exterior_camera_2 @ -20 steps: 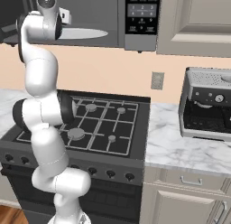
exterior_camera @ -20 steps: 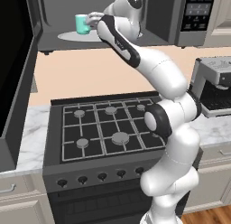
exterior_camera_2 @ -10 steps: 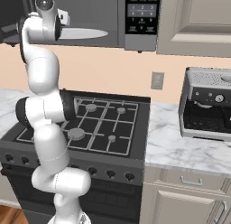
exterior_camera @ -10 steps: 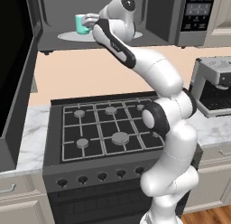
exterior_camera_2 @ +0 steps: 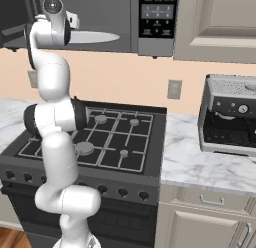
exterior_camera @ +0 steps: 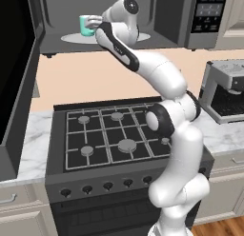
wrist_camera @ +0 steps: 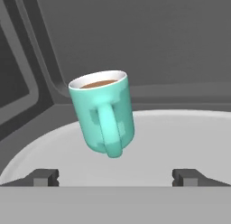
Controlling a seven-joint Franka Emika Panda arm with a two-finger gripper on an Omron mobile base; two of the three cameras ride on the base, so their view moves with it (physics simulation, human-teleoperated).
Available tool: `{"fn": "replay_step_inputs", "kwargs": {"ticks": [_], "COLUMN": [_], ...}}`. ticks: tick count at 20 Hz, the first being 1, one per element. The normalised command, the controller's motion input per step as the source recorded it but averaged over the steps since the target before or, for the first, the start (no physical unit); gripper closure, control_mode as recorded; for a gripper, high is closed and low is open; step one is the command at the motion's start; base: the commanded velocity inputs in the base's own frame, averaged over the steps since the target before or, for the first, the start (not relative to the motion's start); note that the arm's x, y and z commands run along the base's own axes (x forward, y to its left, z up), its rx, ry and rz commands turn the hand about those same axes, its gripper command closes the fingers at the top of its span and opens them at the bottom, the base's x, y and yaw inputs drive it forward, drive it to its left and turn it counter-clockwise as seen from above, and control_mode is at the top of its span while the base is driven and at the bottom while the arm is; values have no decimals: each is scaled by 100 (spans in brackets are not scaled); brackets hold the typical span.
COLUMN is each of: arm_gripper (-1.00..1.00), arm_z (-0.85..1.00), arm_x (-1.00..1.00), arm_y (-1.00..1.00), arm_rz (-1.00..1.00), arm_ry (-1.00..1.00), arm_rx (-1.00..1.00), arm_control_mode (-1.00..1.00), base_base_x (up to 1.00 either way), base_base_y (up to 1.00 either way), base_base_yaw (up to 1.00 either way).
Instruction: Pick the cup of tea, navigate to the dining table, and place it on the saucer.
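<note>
Inside the open microwave (exterior_camera: 162,16), the cup of tea (wrist_camera: 104,112) sits on the turntable plate (wrist_camera: 180,142) before the spread-open end effector (wrist_camera: 115,175).

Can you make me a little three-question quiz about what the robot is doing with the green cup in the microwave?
1. True or false: the cup of tea is standing on the stove.
2. Which way does the cup's handle point in the hand view? A) at the camera B) away from the camera C) it has no handle
3. Fill in the gap: the gripper is ____, with the cup still ahead of its two fingertips and untouched.

Key
1. False. It is on the white turntable plate inside the open microwave.
2. A.
3. Open.
</note>
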Motion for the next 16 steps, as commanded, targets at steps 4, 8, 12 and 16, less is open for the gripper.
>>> {"fn": "replay_step_inputs", "kwargs": {"ticks": [4,8,12,16], "arm_gripper": [-100,-100,-100,-100], "arm_z": [0,0,0,0], "arm_x": [20,15,28,12], "arm_y": [11,14,4,1], "arm_rz": [0,0,0,0], "arm_ry": [0,0,0,0], "arm_rx": [0,0,0,0], "arm_control_mode": [-100,-100,-100,-100], "base_base_x": [0,0,0,0], "base_base_y": [0,0,0,0], "base_base_yaw": [0,0,0,0]}}
